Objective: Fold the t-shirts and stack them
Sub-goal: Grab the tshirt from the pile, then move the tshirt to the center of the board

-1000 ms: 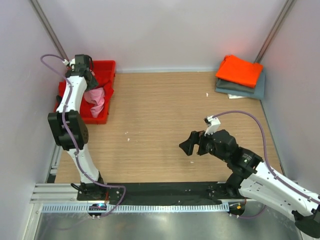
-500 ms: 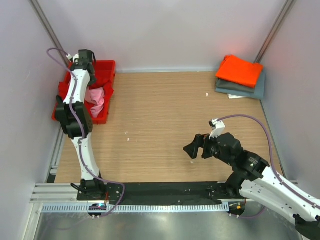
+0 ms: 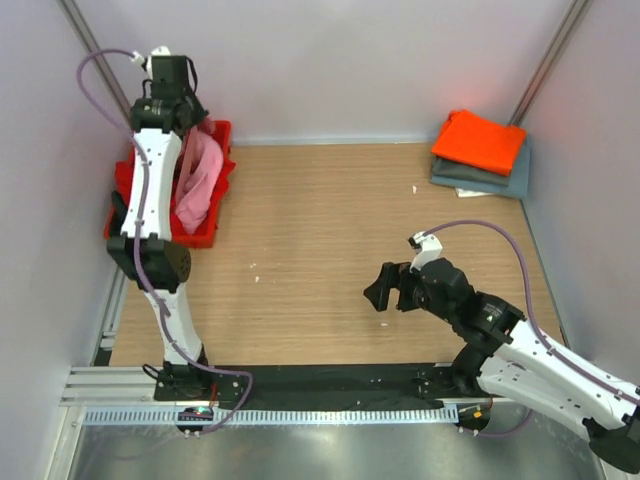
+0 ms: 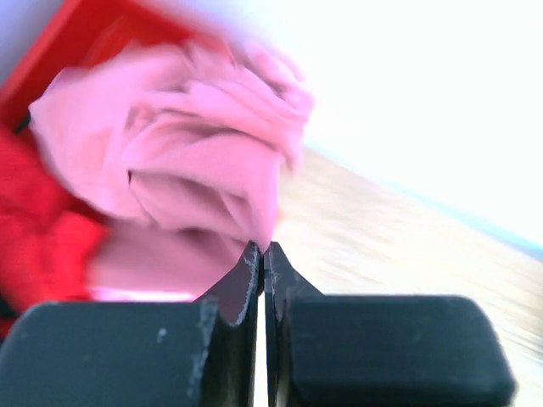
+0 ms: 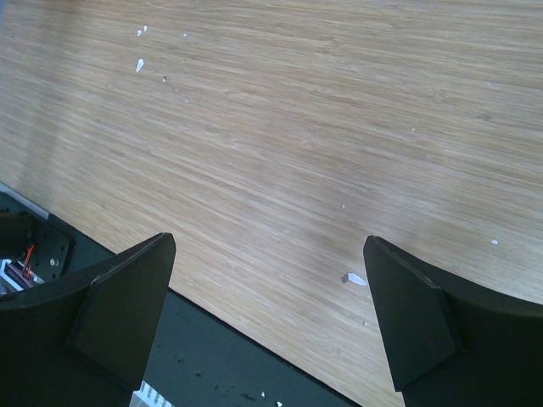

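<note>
Pink cloth fills the left wrist camera: a crumpled pink t-shirt, blurred, bunched up just beyond the left fingers. Those dark fingers are pressed together with a pinch of the shirt's fabric caught at their tips. Behind the shirt sits a corner of the red crate, and to the lower left there is a red mass that is too blurred to call either cloth or plastic. The pale wooden bench runs off to the right.

In the right wrist camera, the right fingers stand wide apart with nothing between them. Under them are bare wood grain, a few white specks and the black strip along the bench's near edge.

From above, the left arm reaches tall over the crate in the far left corner. The pink t-shirt hangs from its fingers in a long drooping fold, with its lower end down inside the crate. The right arm is low over the near right part of the bench, well apart from any cloth. In the far right corner lies a folded stack: an orange t-shirt on top, a dark one under it, and a grey-blue one at the bottom.
</note>
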